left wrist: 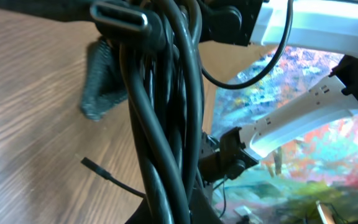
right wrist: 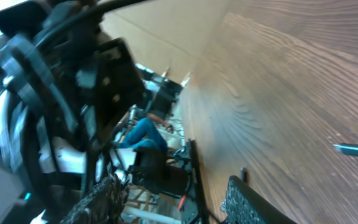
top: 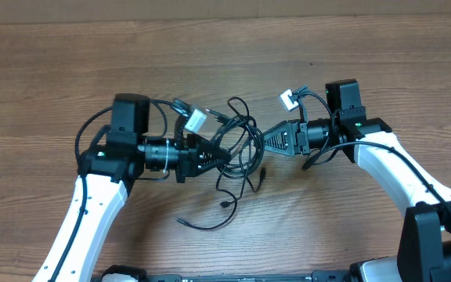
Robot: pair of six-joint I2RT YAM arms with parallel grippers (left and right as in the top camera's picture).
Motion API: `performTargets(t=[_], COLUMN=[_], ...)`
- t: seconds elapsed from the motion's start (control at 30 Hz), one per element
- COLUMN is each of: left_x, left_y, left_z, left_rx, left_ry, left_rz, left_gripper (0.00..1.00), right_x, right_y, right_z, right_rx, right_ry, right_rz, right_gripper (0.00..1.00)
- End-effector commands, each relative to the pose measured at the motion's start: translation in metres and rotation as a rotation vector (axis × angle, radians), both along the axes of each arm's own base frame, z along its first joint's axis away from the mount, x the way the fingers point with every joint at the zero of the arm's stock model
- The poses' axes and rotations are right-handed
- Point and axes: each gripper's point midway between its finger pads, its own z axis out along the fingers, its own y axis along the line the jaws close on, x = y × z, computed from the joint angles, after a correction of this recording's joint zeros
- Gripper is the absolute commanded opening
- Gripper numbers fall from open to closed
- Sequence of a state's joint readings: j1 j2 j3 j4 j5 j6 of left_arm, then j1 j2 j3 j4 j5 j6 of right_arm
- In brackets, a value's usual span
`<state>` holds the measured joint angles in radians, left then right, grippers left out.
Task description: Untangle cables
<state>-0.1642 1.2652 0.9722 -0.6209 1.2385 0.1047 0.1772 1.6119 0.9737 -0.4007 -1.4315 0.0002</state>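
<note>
The left hand (top: pixel 212 157) clamps the cables (left wrist: pixel 166 124) above the desk (top: pixel 351 227) — the right hand (top: pixel 268 141), just beside them, stands open.

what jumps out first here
A knot of black cables hangs over the middle of the wooden table. The left claw is shut on that bundle, which fills the left wrist view, while the right claw stands open at its right edge. One loose plug end trails toward the near side.

Right hand (top: pixel 266 141) apparently half spread
</note>
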Motion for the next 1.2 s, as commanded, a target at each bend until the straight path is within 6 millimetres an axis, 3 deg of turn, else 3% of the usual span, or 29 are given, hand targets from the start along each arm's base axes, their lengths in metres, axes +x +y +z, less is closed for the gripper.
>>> performTargets(t=[0.0, 0.17, 0.57, 0.77, 1.17], left_x=[0.002, 0.001, -0.013, -0.013, -0.012], left_y=[0.008, 0.009, 0.006, 0.006, 0.006], left_z=[0.013, 0.017, 0.034, 0.033, 0.032], left_rx=[-0.039, -0.06, -0.161, -0.155, -0.151], left_ry=[-0.043, -0.04, -0.037, -0.042, -0.042], left_rz=[0.004, -0.002, -0.086, -0.082, -0.081], left_gripper=[0.04, 0.04, 0.04, 0.04, 0.04], right_x=[-0.008, -0.008, 0.0, -0.005, -0.014], right_y=[-0.001, -0.001, 0.0, 0.0, 0.022], right_z=[0.011, 0.018, 0.006, 0.017, 0.023], right_rx=[0.094, 0.126, 0.067, 0.123, 0.115], right_ry=[-0.044, -0.072, -0.05, -0.054, -0.022], right_rz=[0.058, 0.077, 0.038, 0.08, 0.152], right_gripper=[0.53, 0.56, 0.57, 0.57, 0.56])
